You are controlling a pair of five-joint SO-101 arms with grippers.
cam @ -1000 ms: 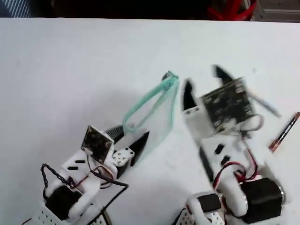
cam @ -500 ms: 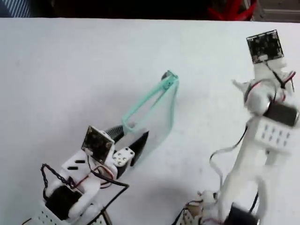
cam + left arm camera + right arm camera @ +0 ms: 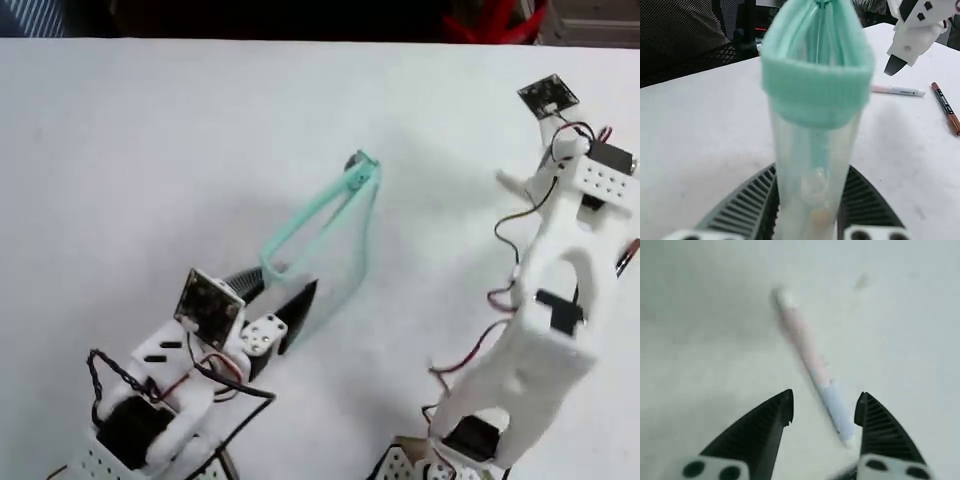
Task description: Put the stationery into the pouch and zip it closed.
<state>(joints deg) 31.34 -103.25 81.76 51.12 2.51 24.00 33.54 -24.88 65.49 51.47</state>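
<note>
My left gripper (image 3: 273,296) is shut on the near end of the clear pouch (image 3: 335,235), which stands on edge with its teal zipper rim (image 3: 816,85) uppermost. In the left wrist view its ribbed fingers (image 3: 752,207) clamp the pouch (image 3: 812,165) from both sides. My right gripper (image 3: 823,407) is open just above a pink and pale blue pen (image 3: 807,352), whose near end lies between its fingertips. The left wrist view shows that gripper (image 3: 905,42) hanging over the same pen (image 3: 898,91). A red-brown marker (image 3: 945,106) lies beside the pen.
The right arm (image 3: 560,290) stretches over the right side of the white table (image 3: 150,130) and covers most of the pen there. A sliver of the marker (image 3: 628,256) peeks out at the right edge. Dark clutter lines the table's far edge.
The right arm swung away from the pouch's mouth to the far right and now hangs over the pen. The left arm and pouch stayed still.
</note>
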